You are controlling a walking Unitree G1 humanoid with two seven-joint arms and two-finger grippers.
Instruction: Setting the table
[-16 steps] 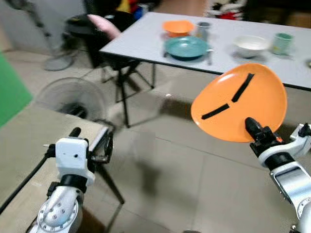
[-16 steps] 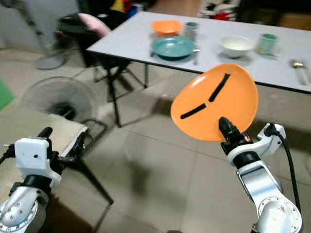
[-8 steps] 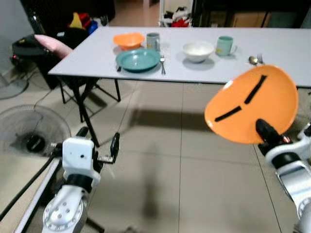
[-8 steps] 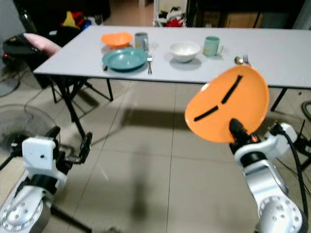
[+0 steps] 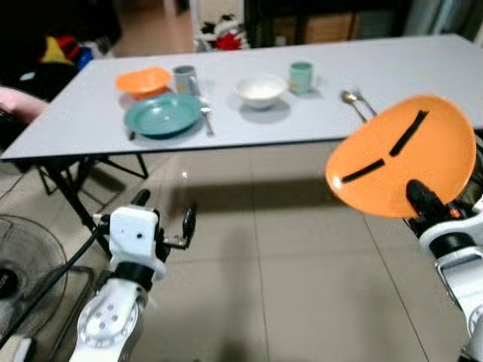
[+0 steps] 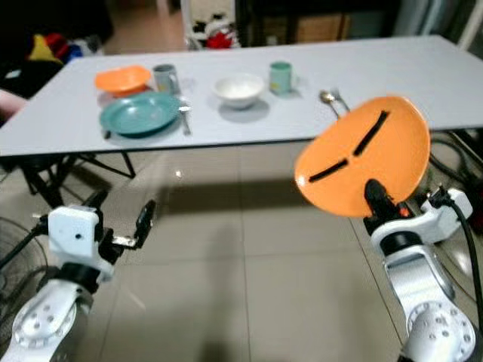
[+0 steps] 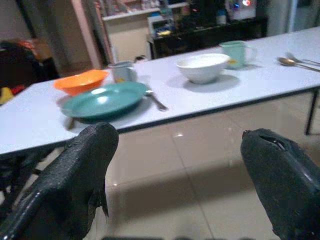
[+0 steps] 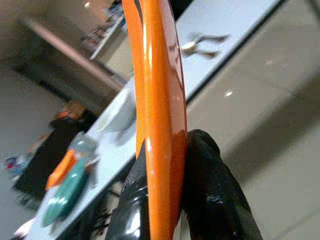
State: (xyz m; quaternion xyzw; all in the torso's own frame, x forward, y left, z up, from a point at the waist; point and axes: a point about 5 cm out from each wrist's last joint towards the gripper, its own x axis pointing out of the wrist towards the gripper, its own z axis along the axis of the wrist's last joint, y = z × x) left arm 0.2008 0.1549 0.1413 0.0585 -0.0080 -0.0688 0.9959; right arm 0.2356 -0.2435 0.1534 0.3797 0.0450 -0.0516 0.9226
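My right gripper (image 5: pixel 420 197) is shut on the lower rim of an orange plate (image 5: pixel 400 154) with two black strips on it, held upright above the tiled floor, short of the table's near edge. The plate (image 8: pixel 157 100) appears edge-on between the black fingers (image 8: pixel 210 195) in the right wrist view. My left gripper (image 5: pixel 164 226) is open and holds nothing, low at the left over the floor. On the grey table (image 5: pixel 423 83) stand a teal plate (image 5: pixel 161 115) with a fork (image 5: pixel 206 121) beside it, an orange bowl (image 5: pixel 143 79), a grey cup (image 5: pixel 183 77), a white bowl (image 5: pixel 260 89), a green mug (image 5: pixel 300 75) and a spoon and fork (image 5: pixel 353 100).
The table's dark folding legs (image 5: pixel 72 200) stand at the left. A floor fan (image 5: pixel 19 260) and a black cable (image 5: pixel 45 283) lie at my lower left. Dark furniture and boxes (image 5: pixel 317 23) line the back wall. Tiled floor (image 5: pixel 287 256) lies between me and the table.
The camera has swung and moved, so the table now lies straight ahead and closer. The right gripper still holds the orange plate upright; the left gripper stays open.
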